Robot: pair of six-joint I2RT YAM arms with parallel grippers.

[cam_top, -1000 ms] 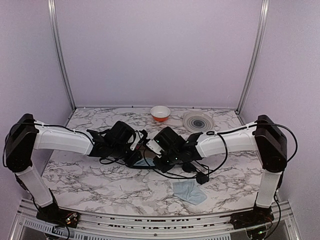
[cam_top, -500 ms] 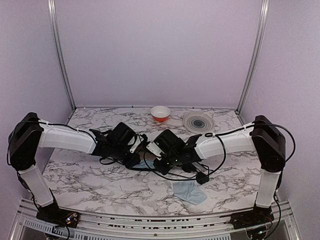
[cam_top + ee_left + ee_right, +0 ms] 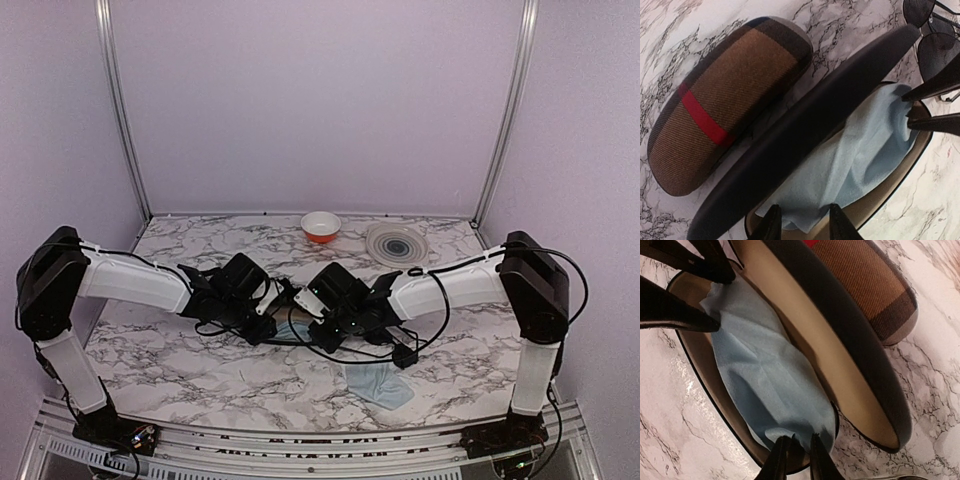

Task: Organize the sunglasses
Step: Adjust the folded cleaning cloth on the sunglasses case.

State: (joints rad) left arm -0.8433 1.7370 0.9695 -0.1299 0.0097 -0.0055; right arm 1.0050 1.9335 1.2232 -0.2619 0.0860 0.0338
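Left wrist view puts my left gripper at one end of the open black case, jaws fairly wide astride the blue cloth. My right gripper stands at the opposite end, jaws narrow about the cloth; I cannot tell whether they grip it. The sunglasses lie on the marble table just past that end. The plaid case crowds the lid's back; bare marble runs along the open side.
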